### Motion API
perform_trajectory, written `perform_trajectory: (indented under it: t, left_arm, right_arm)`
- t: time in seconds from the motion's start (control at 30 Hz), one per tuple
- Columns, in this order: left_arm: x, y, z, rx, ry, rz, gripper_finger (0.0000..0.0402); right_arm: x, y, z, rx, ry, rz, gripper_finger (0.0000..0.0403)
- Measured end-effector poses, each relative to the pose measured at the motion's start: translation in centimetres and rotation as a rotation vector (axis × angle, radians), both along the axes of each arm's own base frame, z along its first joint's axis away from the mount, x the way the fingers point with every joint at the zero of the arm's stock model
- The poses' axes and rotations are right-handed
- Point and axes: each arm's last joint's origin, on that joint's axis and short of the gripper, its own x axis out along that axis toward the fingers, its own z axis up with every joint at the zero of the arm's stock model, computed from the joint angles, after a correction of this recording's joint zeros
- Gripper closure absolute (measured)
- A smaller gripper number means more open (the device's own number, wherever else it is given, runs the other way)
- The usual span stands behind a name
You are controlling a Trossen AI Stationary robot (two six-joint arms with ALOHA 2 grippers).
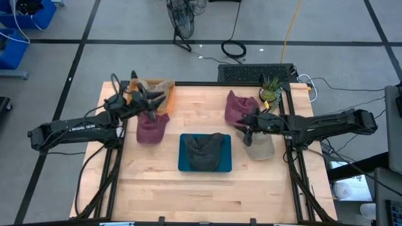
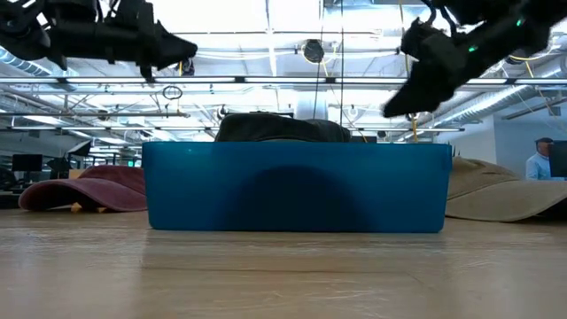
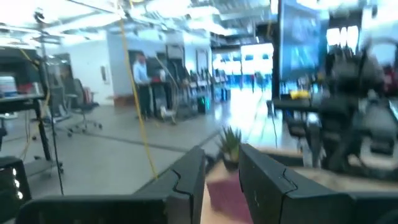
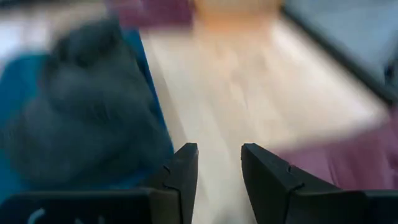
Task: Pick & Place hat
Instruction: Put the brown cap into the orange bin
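Note:
A dark grey hat (image 1: pixel 204 150) lies in a blue tray (image 1: pixel 184 164) at the table's middle. One maroon hat (image 1: pixel 151 127) rests on the wood at the left, and a tan hat (image 1: pixel 158 86) lies behind it. At the right lie a second maroon hat (image 1: pixel 236 108) and a beige hat (image 1: pixel 260 149). My left gripper (image 1: pixel 154 100) hovers open above the left maroon hat and the tan hat, pointing about level. My right gripper (image 1: pixel 248 130) hovers open between the right maroon hat and the beige hat, tipped toward the tray. Nothing is between either pair of fingers (image 3: pixel 186 180) (image 4: pixel 180 171).
A small potted plant (image 1: pixel 271 91) stands at the far right corner, with a black grille (image 1: pixel 254 73) beyond the table's far edge. Bare wood (image 1: pixel 207 194) stretches along the near side. People (image 3: pixel 142 78) stand in the room far behind.

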Motion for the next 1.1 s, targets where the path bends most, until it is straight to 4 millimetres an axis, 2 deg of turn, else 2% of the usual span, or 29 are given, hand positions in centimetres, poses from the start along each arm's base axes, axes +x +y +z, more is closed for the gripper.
perform_trajectory:
  t: [0.1, 0.23, 0.37, 0.47, 0.63, 0.83, 0.93, 1.1]
  left_arm:
    - [-0.1, 0.4, 1.1, -0.021, -0.046, -0.038, 0.03]
    - [0.0, 0.5, 1.9, -0.079, -0.03, -0.154, 0.03]
    - [0.2, 0.2, 2.0, -0.148, -0.008, -0.26, 0.03]
    - [0.3, -0.1, 1.9, -0.195, 0.005, -0.323, 0.03]
    - [0.6, -0.5, 1.6, -0.225, 0.024, -0.353, 0.03]
    - [0.9, -1.0, 0.9, -0.276, 0.072, -0.287, 0.03]
    - [1.1, -1.3, 0.5, -0.316, 0.105, -0.251, 0.03]
    - [1.3, -2.0, -0.3, -0.351, 0.143, -0.22, 0.03]
  right_arm:
    - [-1.4, 0.3, 1.1, 0.062, 0.189, -0.029, 0.0293]
    - [-3.4, 0.8, 2.3, 0.127, 0.347, -0.026, 0.0293]
    - [-5.1, 1.3, 2.2, 0.18, 0.504, -0.03, 0.0292]
    - [-5.8, 1.6, 1.8, 0.229, 0.598, -0.01, 0.0276]
    - [-5.5, 2.0, 1.1, 0.243, 0.61, 0.027, 0.0215]
    - [-5.2, 1.8, -0.2, 0.067, 0.679, 0.008, 0.0151]
    - [-4.8, 1.7, -0.7, 0.063, 0.717, 0.001, 0.0139]
    - [-3.9, 1.7, -1.7, 0.063, 0.775, -0.006, 0.0144]
